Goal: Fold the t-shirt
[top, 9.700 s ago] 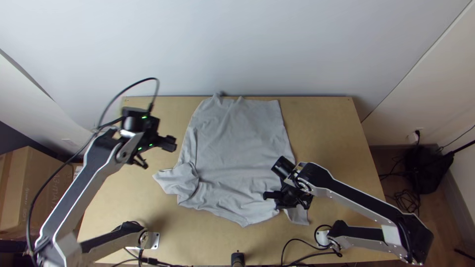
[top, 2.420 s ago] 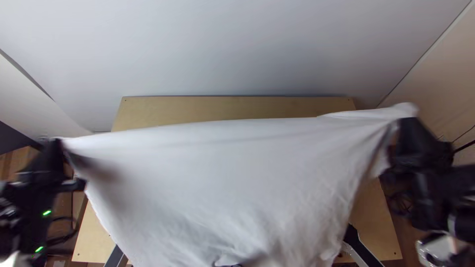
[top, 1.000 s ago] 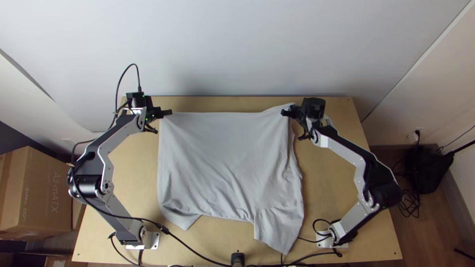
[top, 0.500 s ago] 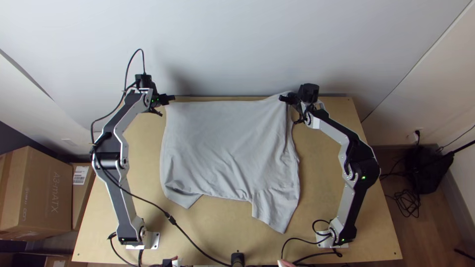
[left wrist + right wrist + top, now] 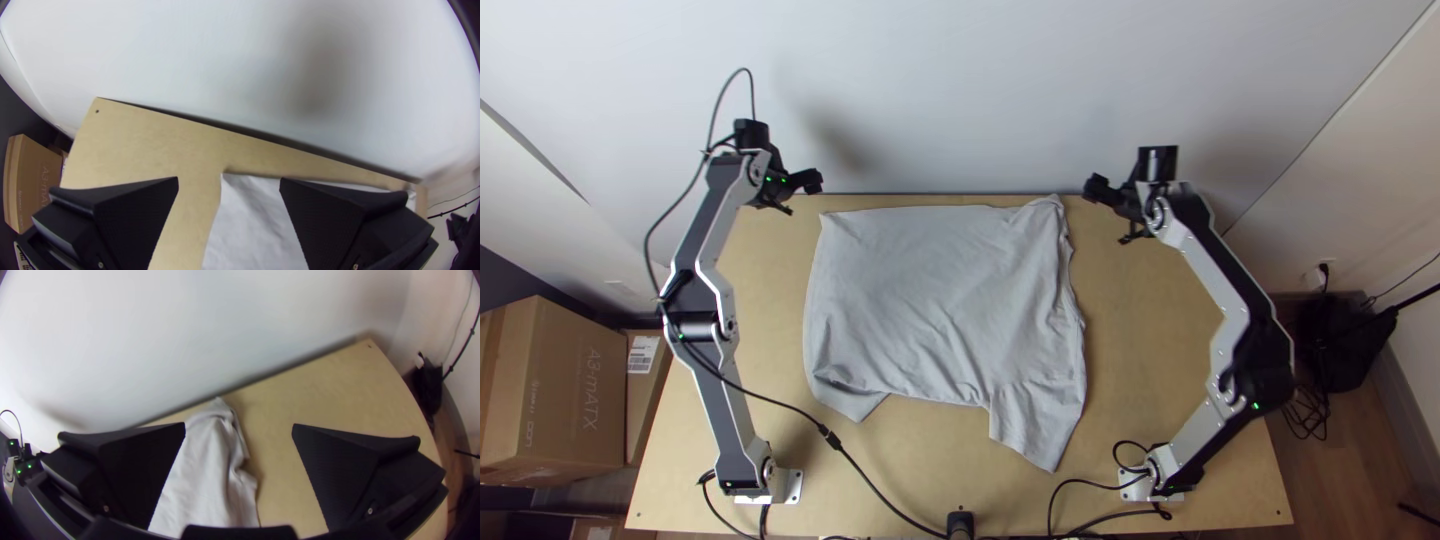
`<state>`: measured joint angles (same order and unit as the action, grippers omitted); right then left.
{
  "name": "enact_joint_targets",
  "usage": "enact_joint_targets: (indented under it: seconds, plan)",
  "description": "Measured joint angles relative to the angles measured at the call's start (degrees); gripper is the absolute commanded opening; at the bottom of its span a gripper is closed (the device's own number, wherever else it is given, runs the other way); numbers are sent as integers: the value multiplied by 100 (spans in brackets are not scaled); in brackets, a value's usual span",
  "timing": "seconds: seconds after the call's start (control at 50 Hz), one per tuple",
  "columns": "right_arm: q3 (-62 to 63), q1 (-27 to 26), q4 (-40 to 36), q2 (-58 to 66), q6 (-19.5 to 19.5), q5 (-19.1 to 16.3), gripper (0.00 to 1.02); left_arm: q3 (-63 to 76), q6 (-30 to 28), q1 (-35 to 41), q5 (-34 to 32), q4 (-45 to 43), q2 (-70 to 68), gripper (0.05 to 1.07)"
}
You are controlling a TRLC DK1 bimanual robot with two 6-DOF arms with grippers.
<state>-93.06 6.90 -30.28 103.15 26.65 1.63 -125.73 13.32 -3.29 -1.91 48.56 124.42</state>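
The t-shirt (image 5: 935, 300) lies spread, with creases, on the worktop (image 5: 1160, 340), a sleeve extending toward the near edge. The left end effector (image 5: 811, 183) is released, fingers wide apart, positioned just beside the garment's far left corner. The right end effector (image 5: 1094, 188) is likewise released, fingers parted, located near the bunched far right corner. Neither end effector grips fabric.

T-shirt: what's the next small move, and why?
I'd probably lower the right gripper to the far right corner of the t-shirt and straighten it: that corner looks rumpled, the far left corner lies flatter, and the open, empty gripper is close by.
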Motion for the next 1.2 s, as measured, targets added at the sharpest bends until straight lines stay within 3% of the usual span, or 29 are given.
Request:
enact_joint_targets:
  seconds: [0.14,0.28,0.36,0.46,0.56,0.62,0.94,1.06,1.2]
  plan:
    - [55,-267,-1808,-780,15,-216,98,345,22,-15,-448,417,-1130,103]
    - [1093,-505,-2297,-1738,-33,-575,98,1281,35,31,-636,452,-2632,103]
    - [1991,-560,-2378,-2376,-31,-778,87,1801,70,76,-656,459,-3442,102]
    - [2973,-509,-2441,-3119,-35,-883,83,2481,133,162,-671,452,-4295,102]
    - [3679,-236,-2485,-3657,-52,-881,83,3154,170,256,-673,452,-4979,102]
    - [3985,46,-2494,-3847,-52,-883,75,3504,170,310,-693,452,-5289,102]
    - [4843,1198,-2262,-3858,-26,-920,72,4382,166,256,-693,450,-5897,102]
    - [4951,1309,-2033,-3679,-22,-920,58,4446,166,225,-693,450,-5976,102]
    - [5097,1333,-1620,-3582,-22,-920,56,4505,166,225,-693,450,-6070,102]
